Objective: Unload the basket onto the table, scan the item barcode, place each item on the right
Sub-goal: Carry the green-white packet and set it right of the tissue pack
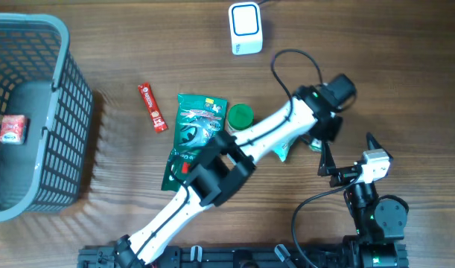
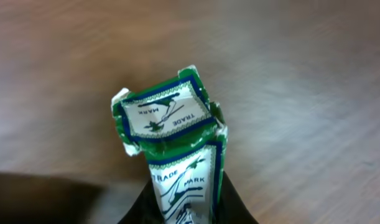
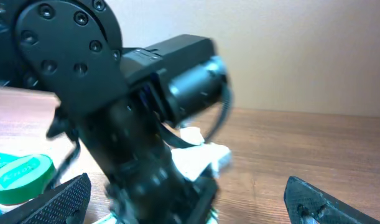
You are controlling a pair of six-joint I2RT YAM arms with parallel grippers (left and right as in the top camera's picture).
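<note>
Overhead, the left arm reaches from the bottom edge across the brown wood desk (image 1: 406, 59) toward the right side. From the left wrist camera, the left end effector (image 2: 190, 208) is pinching a small green and white packet (image 2: 171, 118). Its two dark fingers (image 2: 236, 208) are pressed on the bottom part of the packet. The top of the packet sticks out past them and is folded and crumpled. It has the words "TRADE MARK" and a little picture on it. The desk behind the packet looks blurry. The white scanner (image 1: 246, 28) sits at the top of the desk, well apart from the held packet. The right end effector (image 1: 347, 152) is near the bottom right, and its fingers are spread wide with nothing between them. From the right wrist camera, the black wrist of the left arm (image 3: 115, 106) fills most of the picture, just in front of those spread fingers. A round green lid (image 1: 240, 115) sits beside the left arm. Two flat green bags (image 1: 199, 119) lie next to the lid, and the arm partly hides one of them. A red stick packet (image 1: 152, 108) lies to the left of the bags. A gray basket (image 1: 63, 82) stands at the far left, with a small red pack (image 1: 12, 129) inside it.
</note>
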